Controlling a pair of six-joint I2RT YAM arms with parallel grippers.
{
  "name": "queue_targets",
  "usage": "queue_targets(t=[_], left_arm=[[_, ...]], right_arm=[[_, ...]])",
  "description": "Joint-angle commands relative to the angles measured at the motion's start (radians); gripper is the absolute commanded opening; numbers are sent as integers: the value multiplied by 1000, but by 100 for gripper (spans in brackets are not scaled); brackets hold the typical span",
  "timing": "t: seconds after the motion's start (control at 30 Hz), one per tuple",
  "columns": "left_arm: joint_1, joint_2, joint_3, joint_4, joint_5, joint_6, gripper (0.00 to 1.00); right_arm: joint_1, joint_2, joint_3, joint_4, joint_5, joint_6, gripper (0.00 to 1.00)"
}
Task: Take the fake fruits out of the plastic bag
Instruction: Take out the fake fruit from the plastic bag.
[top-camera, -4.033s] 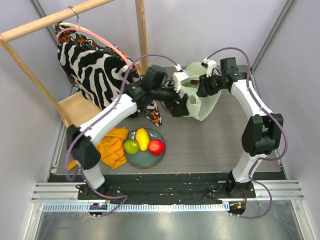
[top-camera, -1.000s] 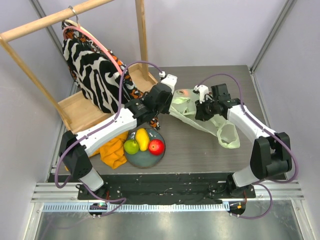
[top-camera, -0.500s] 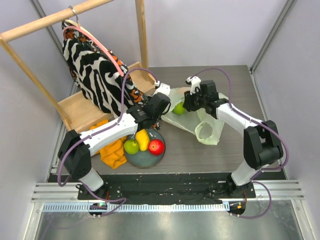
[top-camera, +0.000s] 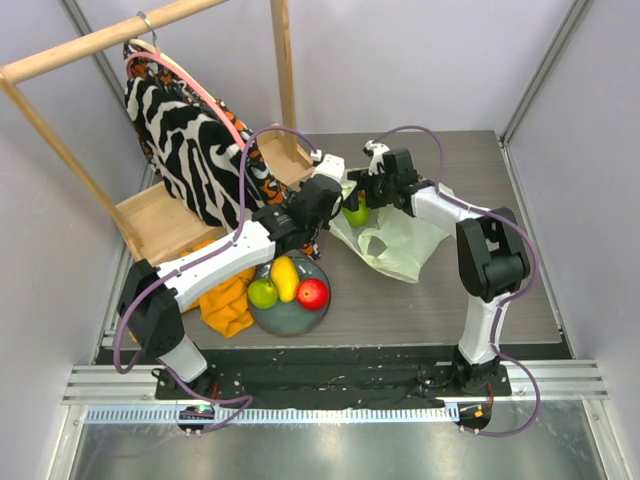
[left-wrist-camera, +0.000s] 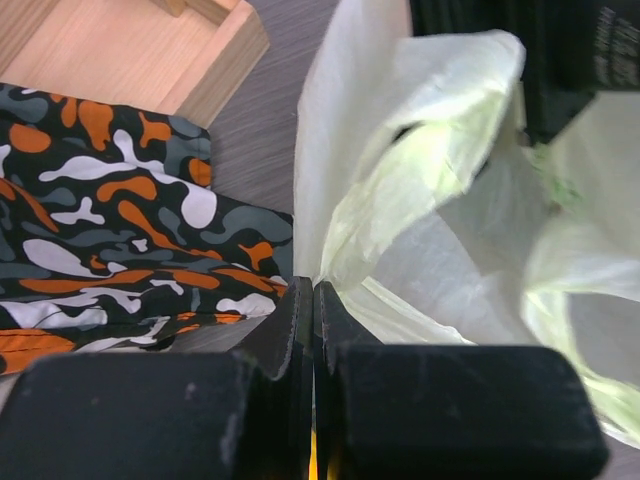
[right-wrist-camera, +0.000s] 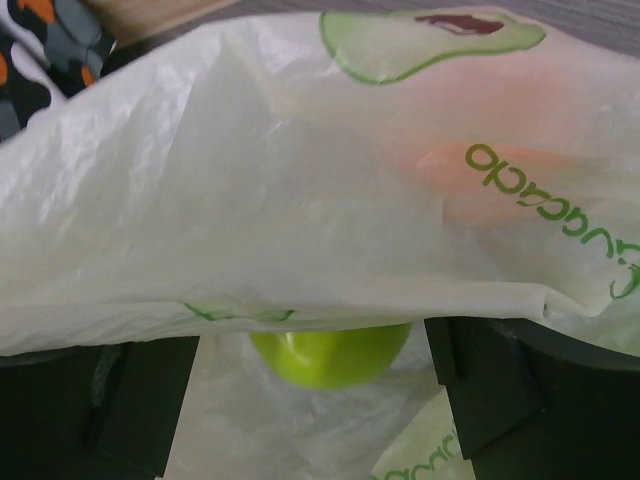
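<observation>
Left gripper (left-wrist-camera: 313, 300) first: its jaws are clamped tight together on a fold of the plastic bag (left-wrist-camera: 420, 170), pinching the film at the bag's left edge. Nearest the arm bases, the grey-blue plate (top-camera: 322, 312) carries three fruits side by side: a plated green apple (top-camera: 262, 292), a yellow mango (top-camera: 285, 277) and a red apple (top-camera: 313, 292), with an orange cloth (top-camera: 225, 295) just to its left. Farther in, the bag lies crumpled on the table (top-camera: 480, 290), its body spreading to the right. At its far-left corner sits the bagged green apple (right-wrist-camera: 330, 355), under a drape of film. The right gripper (top-camera: 374, 188) is spread wide, one finger on each side of that apple, neither touching it. The apple looks light, rigid and glossy, so probably slippery; a grasp across its widest part should hold best. The film is soft and clingy and may get caught between pad and fruit, so the draped layer likely needs lifting clear. Farthest back, a zebra-print garment (top-camera: 185, 140) hangs on the wooden rack (top-camera: 160, 215).
</observation>
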Motion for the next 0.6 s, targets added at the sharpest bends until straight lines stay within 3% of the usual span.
queue_targets(t=[0.0,0.13,0.27,0.3,0.37,0.57], left_arm=[[6,-8,20,27,37,-11,0],[6,-17,11,27,48,0,0],[6,-17,8,34,49,8,0],[6,-14,9,36,51,8,0],[6,-5,16,39,55,8,0],[9,40,80,57,43,41,0]], right_arm=[[17,88,122,-9,53,84,98],[28,126,156,-43,112,88,85],[26,92,139,-74,164,64,84],[25,83,131,-80,164,55,80],[20,54,113,-83,135,28,62],[-3,-139,116,-154,-26,-74,48]])
